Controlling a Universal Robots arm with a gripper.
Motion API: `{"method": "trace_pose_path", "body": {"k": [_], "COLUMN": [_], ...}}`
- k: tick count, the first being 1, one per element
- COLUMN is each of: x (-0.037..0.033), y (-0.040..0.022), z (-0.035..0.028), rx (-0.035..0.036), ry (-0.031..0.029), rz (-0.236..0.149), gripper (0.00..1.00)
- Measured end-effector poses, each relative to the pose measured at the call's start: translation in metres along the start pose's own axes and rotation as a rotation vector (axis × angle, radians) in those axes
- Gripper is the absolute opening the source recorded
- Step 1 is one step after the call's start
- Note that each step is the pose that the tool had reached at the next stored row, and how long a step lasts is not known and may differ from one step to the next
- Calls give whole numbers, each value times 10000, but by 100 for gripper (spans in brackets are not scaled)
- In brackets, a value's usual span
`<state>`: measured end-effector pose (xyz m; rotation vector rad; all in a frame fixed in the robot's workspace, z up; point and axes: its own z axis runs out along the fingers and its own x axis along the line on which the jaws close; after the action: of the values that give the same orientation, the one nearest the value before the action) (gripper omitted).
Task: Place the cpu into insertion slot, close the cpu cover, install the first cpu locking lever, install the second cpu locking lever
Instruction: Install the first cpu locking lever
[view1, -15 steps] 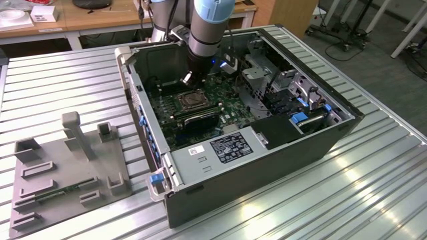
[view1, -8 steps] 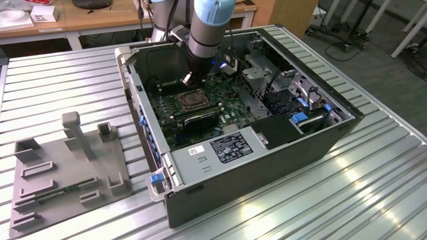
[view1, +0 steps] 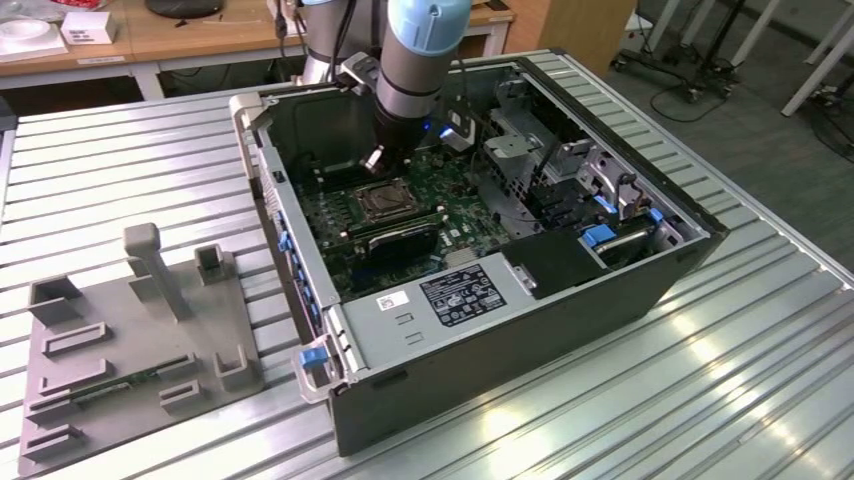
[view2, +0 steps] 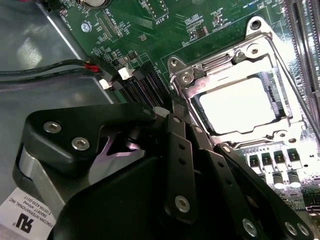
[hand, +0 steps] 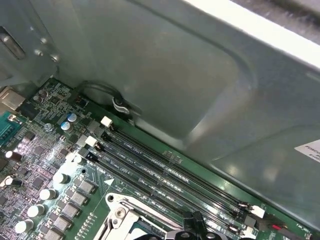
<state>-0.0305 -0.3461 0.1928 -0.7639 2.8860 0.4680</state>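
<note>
Cpu (view2: 239, 104) sits in the insertion slot (view1: 383, 203) on the green board, its pale top showing through the window of the cpu cover (view2: 197, 80), which lies closed over it, I judge. For this step I would ease straight down beside the socket's edge so nothing rides up. My gripper (view1: 400, 150) hangs just above the socket inside the computer case (view1: 534, 330); it is clenched shut on nothing.
</note>
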Motion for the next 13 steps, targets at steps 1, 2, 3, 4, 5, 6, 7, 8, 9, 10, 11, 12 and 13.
{"method": "trace_pose_path", "body": {"k": [1, 2, 3, 4, 5, 6, 7, 8, 9, 10, 11, 12, 13], "x": [0, 1, 1, 2, 4, 5, 7, 10, 12, 13, 15, 18, 19], "y": [0, -1, -1, -1, -1, -1, -1, -1, 0, 0, 1, 1, 1], "z": [0, 1, 2, 3, 5, 7, 9, 10, 13, 16, 18, 19, 20], "rx": [-1, -5, -10, -14, -17, -20, -26, -40, -61, -84, -105, -125, -141], "ry": [-2, -5, -10, -14, -19, -21, -27, -40, -59, -82, -100, -118, -133], "rz": [0, -1, 0, 0, 0, -2, -1, -2, -4, -5, -6, -7, -8], "gripper": [11, 11, 11, 11, 11, 11, 11, 11, 11, 11, 11, 11, 11]}}
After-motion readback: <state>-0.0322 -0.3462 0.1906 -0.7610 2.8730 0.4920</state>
